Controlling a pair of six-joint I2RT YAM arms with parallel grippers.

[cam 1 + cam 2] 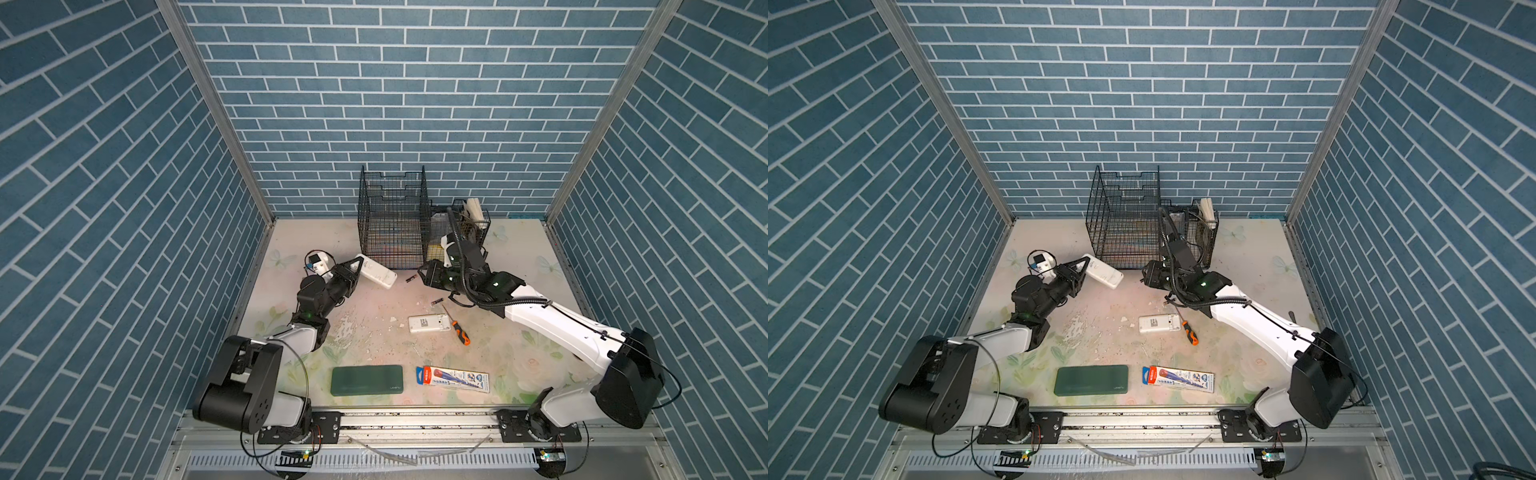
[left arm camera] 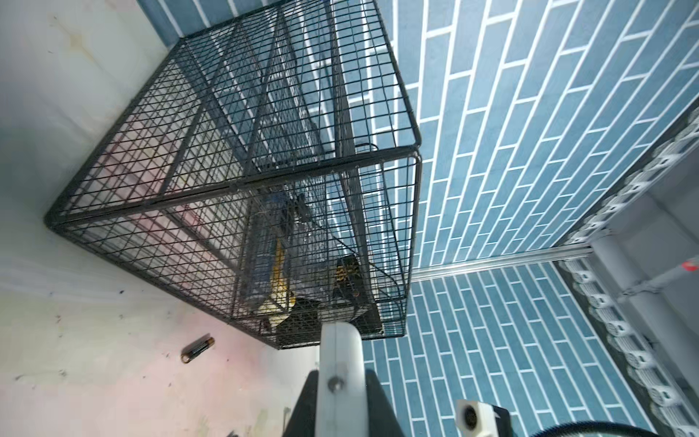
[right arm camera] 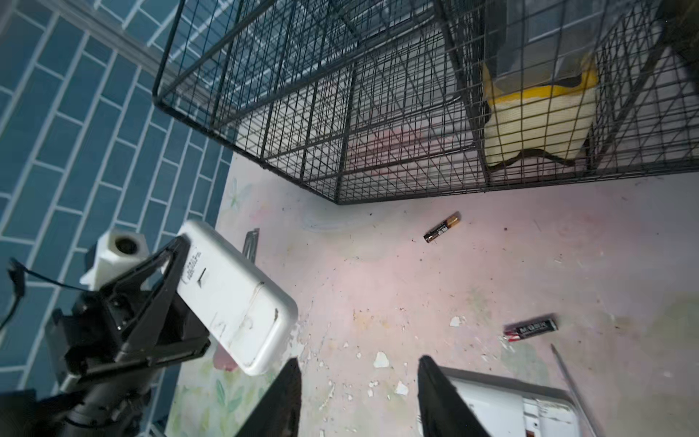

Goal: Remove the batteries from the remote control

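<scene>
My left gripper [image 1: 356,269] is shut on one end of a white remote control [image 1: 377,273], holding it tilted above the table in front of the tall basket's left part; the same remote [image 2: 338,346] stands edge-on between the jaws in the left wrist view. Two batteries lie loose on the table: one battery [image 1: 411,279] near the basket's front corner, another battery [image 1: 437,302] nearer the front. My right gripper [image 3: 359,361] hovers open over the bare tabletop, nothing between its fingers, with both batteries [image 3: 441,227] ahead of it. A second white remote [image 1: 429,323] lies flat, its compartment uncovered.
An orange-and-black screwdriver [image 1: 457,327] lies right of the flat remote. A tall black wire basket [image 1: 392,226] and a smaller wire bin [image 1: 473,226] holding items stand at the back. A green case [image 1: 367,379] and a printed box [image 1: 453,378] lie near the front edge.
</scene>
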